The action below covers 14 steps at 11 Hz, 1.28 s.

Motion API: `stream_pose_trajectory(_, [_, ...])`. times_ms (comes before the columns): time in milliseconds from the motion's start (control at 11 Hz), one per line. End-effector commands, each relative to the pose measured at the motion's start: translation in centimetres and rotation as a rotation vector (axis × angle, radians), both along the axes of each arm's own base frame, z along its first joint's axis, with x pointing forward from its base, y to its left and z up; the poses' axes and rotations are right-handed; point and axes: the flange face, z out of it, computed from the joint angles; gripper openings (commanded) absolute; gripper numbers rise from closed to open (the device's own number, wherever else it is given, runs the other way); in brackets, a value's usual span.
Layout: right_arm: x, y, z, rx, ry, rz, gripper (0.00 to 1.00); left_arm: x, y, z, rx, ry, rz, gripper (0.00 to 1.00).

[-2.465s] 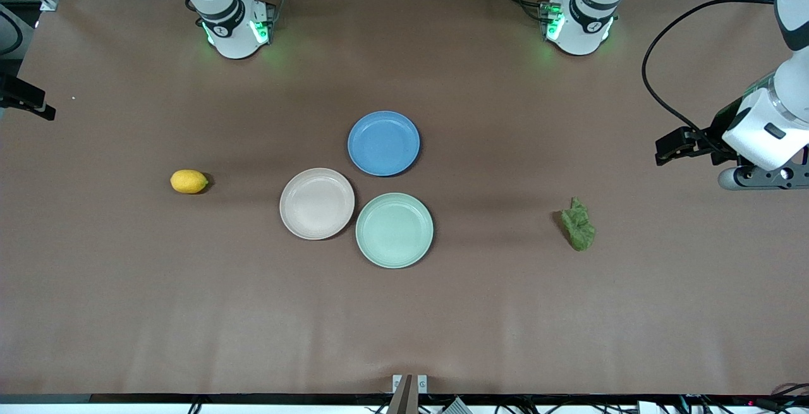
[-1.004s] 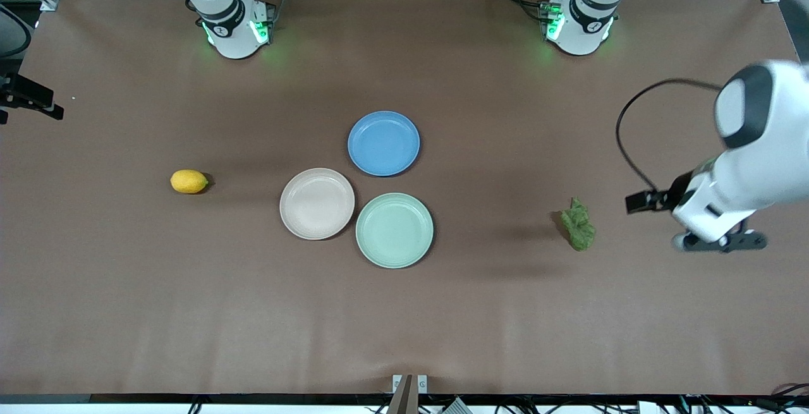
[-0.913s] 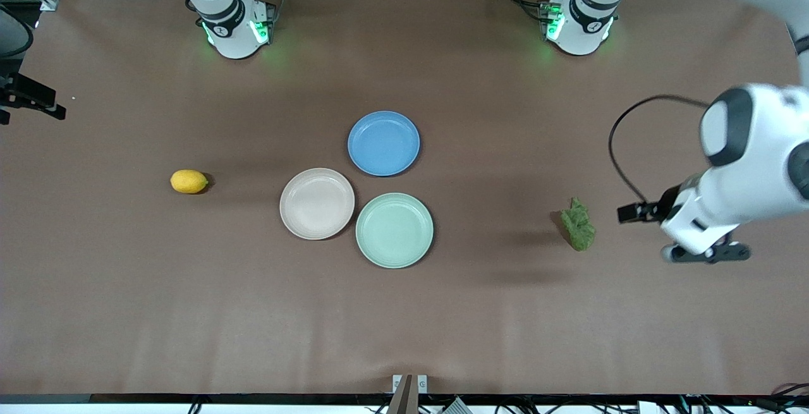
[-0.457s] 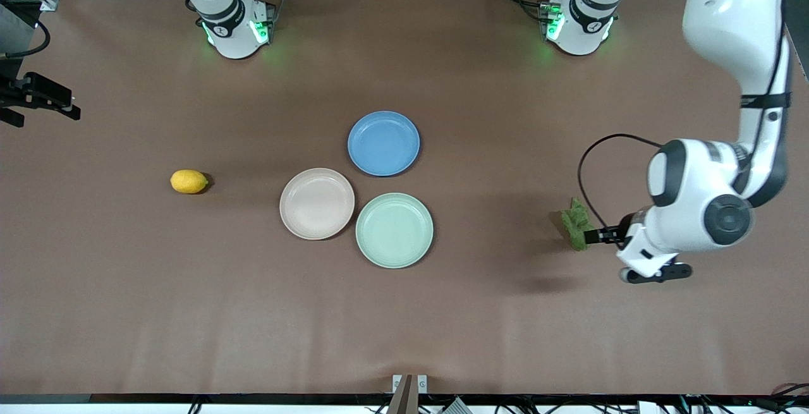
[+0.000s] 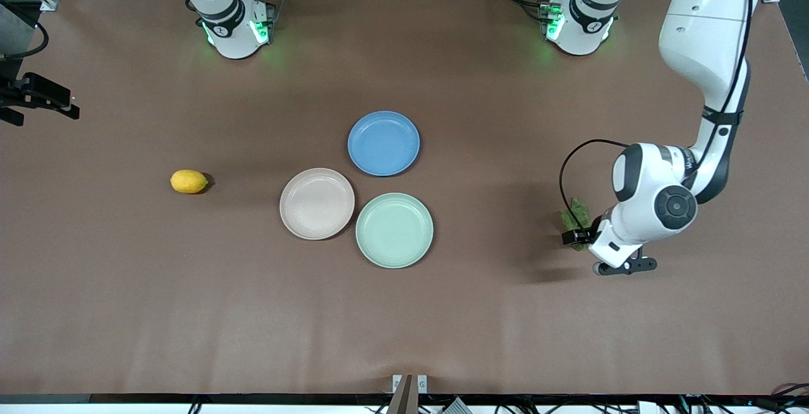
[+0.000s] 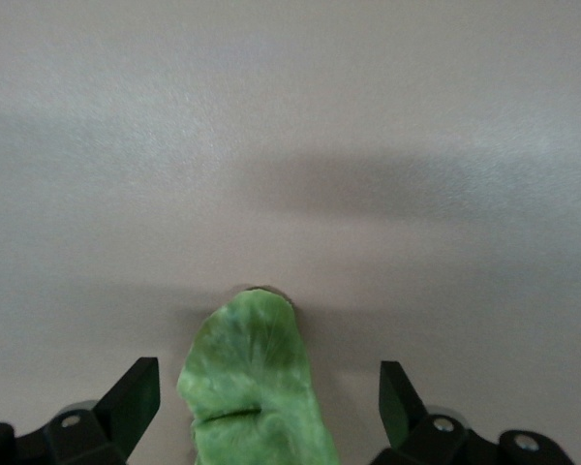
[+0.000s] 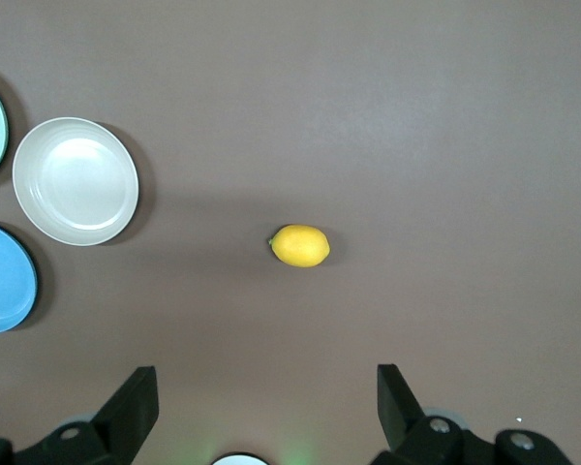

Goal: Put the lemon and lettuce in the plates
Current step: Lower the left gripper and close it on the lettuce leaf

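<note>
The lettuce (image 5: 576,214) lies on the table toward the left arm's end, partly covered by the left arm's wrist (image 5: 654,207). In the left wrist view my left gripper (image 6: 266,387) is open and low over the table, with the lettuce (image 6: 257,378) between its fingers (image 6: 136,387) and not touching them. The lemon (image 5: 189,181) lies toward the right arm's end. The beige-pink plate (image 5: 316,203) and the mint plate (image 5: 394,230) sit side by side mid-table, both empty. My right gripper (image 7: 266,387) is open and empty, high above the table, with the lemon (image 7: 299,246) below it.
An empty blue plate (image 5: 383,143) sits farther from the front camera, touching neither pair plate closely. The right wrist view also shows the beige-pink plate (image 7: 76,181) and the blue plate (image 7: 0,278). The right hand (image 5: 41,95) shows at the table's end.
The left arm has swung in from its end of the table and come down over the lettuce. The right hand has barely shifted. Lemon, lettuce and plates have not moved.
</note>
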Motion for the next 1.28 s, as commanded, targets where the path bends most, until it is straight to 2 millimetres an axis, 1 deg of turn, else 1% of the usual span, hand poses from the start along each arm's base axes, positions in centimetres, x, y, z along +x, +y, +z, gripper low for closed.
stream_pose_trajectory(0, [-0.6,-1.0,-0.3,0.011,0.013,-0.015,1.0,-0.8,-0.8,-2.1,0.005,-0.025,0.024,1.0])
stream_pose_trajectory(91, [-0.7,-1.0,0.2,0.01,0.002,-0.015,1.0,-1.4,-0.6,-3.0,0.004,-0.027,0.026,1.0])
stream_pose_trajectory(365, [-0.9,-1.0,0.4,0.011,0.007,-0.016,1.0,-2.7,-0.3,-5.4,-0.001,-0.047,0.03,1.0])
stream_pose_trajectory(457, [-0.8,-1.0,0.5,0.01,0.001,-0.016,1.0,-2.7,-0.2,-5.5,-0.001,-0.046,0.03,0.74])
stream_pose_trajectory(548, [-0.6,-1.0,0.1,0.01,0.002,-0.017,1.0,-2.5,-0.2,-5.0,-0.002,-0.054,0.025,0.39])
stream_pose_trajectory(639, [-0.3,-1.0,-0.3,0.009,0.004,-0.015,1.0,-2.3,0.0,-4.5,0.004,-0.06,0.015,0.19])
stream_pose_trajectory(730, [-0.3,-0.9,-0.2,0.009,0.002,-0.014,1.0,-2.1,0.0,-4.3,0.004,-0.064,0.012,0.14])
stream_pose_trajectory(913, [-0.3,-1.1,-0.4,0.008,0.006,-0.017,1.0,-1.9,-0.2,-3.9,0.006,-0.06,0.01,0.0])
stream_pose_trajectory(1004, [-0.4,-1.3,-0.8,0.009,0.016,-0.021,1.0,-2.0,-0.4,-3.7,0.01,-0.05,0.005,0.0])
stream_pose_trajectory(1096, [-0.6,-2.2,-1.5,0.012,0.031,-0.038,1.0,-1.7,-0.5,-3.1,0.017,-0.057,-0.006,0.0])
stream_pose_trajectory(1187, [-0.8,-2.8,-1.8,0.014,0.039,-0.048,1.0,-1.4,-0.6,-2.5,0.022,-0.049,-0.011,0.0])
